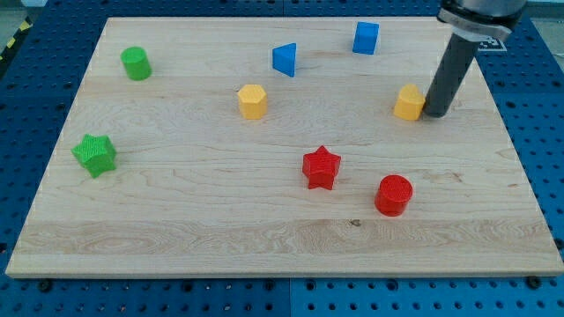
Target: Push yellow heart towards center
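Note:
The yellow heart [409, 102] lies on the wooden board [220, 220] at the view's right, in the upper half. My tip [436, 114] rests just to the right of the heart, touching or nearly touching its right side. The dark rod rises from there to the view's top right.
A yellow hexagon [252, 101] sits left of centre. A blue triangle-like block [285, 59] and a blue cube [366, 38] lie near the top. A red star [321, 167] and a red cylinder [393, 195] lie lower right. A green cylinder [136, 63] and a green star [95, 154] lie at the left.

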`<act>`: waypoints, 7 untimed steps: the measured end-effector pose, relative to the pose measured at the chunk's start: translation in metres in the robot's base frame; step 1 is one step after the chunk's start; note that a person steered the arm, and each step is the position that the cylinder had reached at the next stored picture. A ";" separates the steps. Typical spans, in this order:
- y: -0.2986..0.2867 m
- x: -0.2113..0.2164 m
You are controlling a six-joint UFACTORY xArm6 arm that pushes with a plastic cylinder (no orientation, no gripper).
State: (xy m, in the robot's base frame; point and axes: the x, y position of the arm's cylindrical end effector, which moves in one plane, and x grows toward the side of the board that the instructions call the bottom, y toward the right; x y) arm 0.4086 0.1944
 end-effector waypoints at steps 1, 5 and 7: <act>-0.037 0.006; -0.007 -0.018; -0.061 -0.017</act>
State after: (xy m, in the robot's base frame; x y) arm 0.3914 0.1336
